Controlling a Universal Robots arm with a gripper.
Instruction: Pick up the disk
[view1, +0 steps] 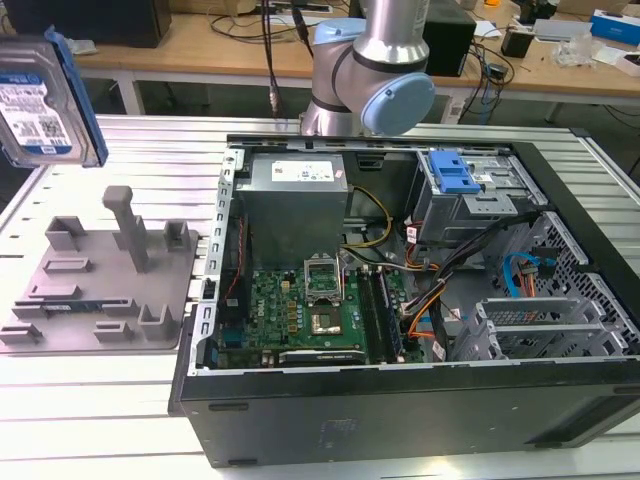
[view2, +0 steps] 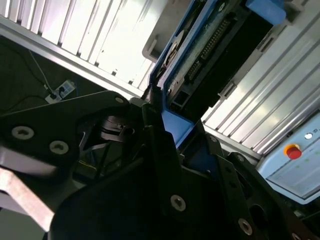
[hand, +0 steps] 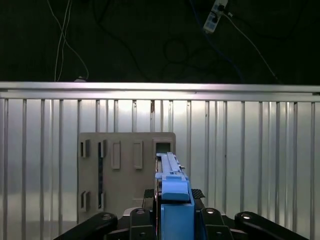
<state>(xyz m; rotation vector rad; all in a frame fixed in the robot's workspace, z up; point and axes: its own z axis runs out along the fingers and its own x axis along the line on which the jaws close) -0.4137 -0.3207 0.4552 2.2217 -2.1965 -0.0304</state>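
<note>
The disk, a silver hard drive with a white-and-blue label and blue side rails, is seen in the exterior view raised clear of the table, label face outward, above the table's far corner on the exterior view's left. Nothing beneath it is touched. The grey holder tray is left lying flat on the slatted table below, a thin dark strip standing in one pair of its slots, near the open side of the computer case.

In both wrist views the disk is shown held edge-on by the gripper: the jaws are clamped on the disk across its thin dimension, with a black finger pressed against one blue rail. The grip on the rails appears chosen so that the connector edge and the circuit side are kept free of contact. In the first wrist view the blue rail is lined up above the tray, which suggests that the drive was drawn straight up out of one of the tray's slots.

The pick-up is judged to be essentially accomplished, the disk being carried wholly by the gripper. The blue-handled drive cage is seen inside the case, well apart from the disk.
</note>
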